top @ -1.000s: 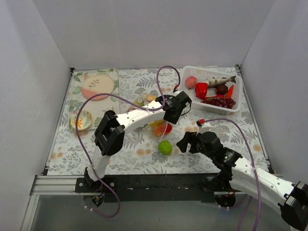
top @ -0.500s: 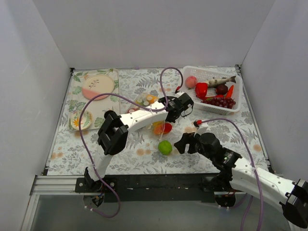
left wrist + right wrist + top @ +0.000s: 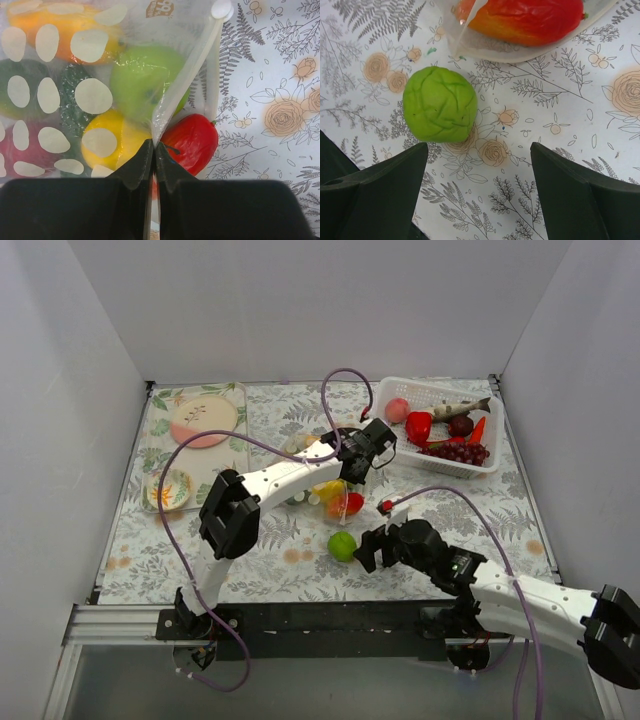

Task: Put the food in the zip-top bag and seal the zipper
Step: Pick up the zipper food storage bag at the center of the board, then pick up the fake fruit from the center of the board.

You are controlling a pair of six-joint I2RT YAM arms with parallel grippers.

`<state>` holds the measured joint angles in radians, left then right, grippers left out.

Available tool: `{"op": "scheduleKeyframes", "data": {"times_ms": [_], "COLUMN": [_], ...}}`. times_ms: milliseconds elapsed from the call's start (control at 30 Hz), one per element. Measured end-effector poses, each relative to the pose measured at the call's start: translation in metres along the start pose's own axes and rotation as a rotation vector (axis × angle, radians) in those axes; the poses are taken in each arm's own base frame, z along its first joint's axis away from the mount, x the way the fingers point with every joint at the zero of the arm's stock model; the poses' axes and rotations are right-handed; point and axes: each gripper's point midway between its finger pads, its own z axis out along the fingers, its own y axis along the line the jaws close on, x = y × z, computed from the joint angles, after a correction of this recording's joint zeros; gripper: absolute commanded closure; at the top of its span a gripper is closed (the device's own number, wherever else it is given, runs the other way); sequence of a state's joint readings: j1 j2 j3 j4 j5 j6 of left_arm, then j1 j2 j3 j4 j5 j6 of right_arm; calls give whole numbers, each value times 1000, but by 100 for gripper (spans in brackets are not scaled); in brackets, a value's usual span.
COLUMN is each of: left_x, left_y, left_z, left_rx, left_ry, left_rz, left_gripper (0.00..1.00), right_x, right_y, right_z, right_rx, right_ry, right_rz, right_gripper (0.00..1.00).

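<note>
Nearest to the arm bases, the right gripper [image 3: 366, 549] [image 3: 479, 148] hangs low over the floral tablecloth [image 3: 270, 410] with its fingers spread wide and nothing between them. The green toy vegetable [image 3: 343, 546] [image 3: 440, 111], a round crinkly thing, sits on the cloth just ahead of the gap, closer to the left-hand finger in the right wrist view and touching neither finger.

A bit further out is the zip-top bag [image 3: 318, 490] [image 3: 60, 75], the clear one with white dots, with orange, green, yellow and dark green toys showing through the plastic. A red toy [image 3: 352, 504] [image 3: 192, 142] [image 3: 525, 20] lies right at its mouth with plastic film around it; can't tell if it's fully inside.

The left gripper [image 3: 348, 478] [image 3: 152, 150] is pinched tight on the bag's mouth edge, and the zipper [image 3: 192, 70] runs straight down into its fingertips.

At the far right is a white basket [image 3: 440, 388] holding a toy fish, grapes and a few red pieces. At the far left sits a pink plate [image 3: 203, 420], well apart from the bag.
</note>
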<state>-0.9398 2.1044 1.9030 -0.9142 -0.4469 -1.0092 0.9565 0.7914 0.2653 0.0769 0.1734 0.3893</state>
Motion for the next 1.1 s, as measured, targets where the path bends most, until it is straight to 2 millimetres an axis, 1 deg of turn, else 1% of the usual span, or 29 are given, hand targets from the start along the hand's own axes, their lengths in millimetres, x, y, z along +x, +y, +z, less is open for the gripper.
{"op": "scheduleKeyframes", "data": {"times_ms": [133, 200, 300, 467, 567, 733, 800, 833, 867, 900, 933, 1033, 1100], "left_x": [-4, -5, -7, -8, -8, -9, -11, -12, -13, -13, -14, -15, -16], "left_y": [6, 8, 9, 9, 10, 10, 11, 11, 11, 12, 12, 13, 12], "left_z": [1, 1, 1, 1, 1, 1, 1, 0, 0, -1, -1, -2, -4], "left_rx": [25, 38, 58, 78, 89, 112, 119, 122, 125, 128, 129, 137, 148], "left_ry": [8, 12, 16, 22, 26, 34, 33, 32, 30, 30, 29, 28, 29], "left_rz": [-27, -37, -50, -61, -66, -77, -83, -86, -88, -89, -91, -97, -103], "left_gripper": [100, 100, 100, 100, 100, 100, 100, 100, 100, 100, 100, 100, 100], "right_x": [12, 14, 10, 1, -1, 7, 8, 7, 6, 5, 4, 1, -5], "right_y": [6, 13, 25, 40, 44, 44, 43, 43, 42, 42, 40, 37, 33], "right_z": [8, 14, 23, 31, 38, 46, 47, 47, 47, 48, 48, 47, 44], "right_rx": [-10, -18, -35, -59, -61, -50, -45, -40, -35, -28, -21, 7, 36], "right_ry": [67, 94, 102, 82, 86, 120, 122, 118, 112, 108, 104, 92, 82], "right_rz": [-80, -116, -154, -177, -181, -190, -189, -187, -183, -180, -178, -164, -153], "right_gripper": [5, 5, 4, 4, 4, 8, 14, 20, 36, 45, 64, 79, 80]}}
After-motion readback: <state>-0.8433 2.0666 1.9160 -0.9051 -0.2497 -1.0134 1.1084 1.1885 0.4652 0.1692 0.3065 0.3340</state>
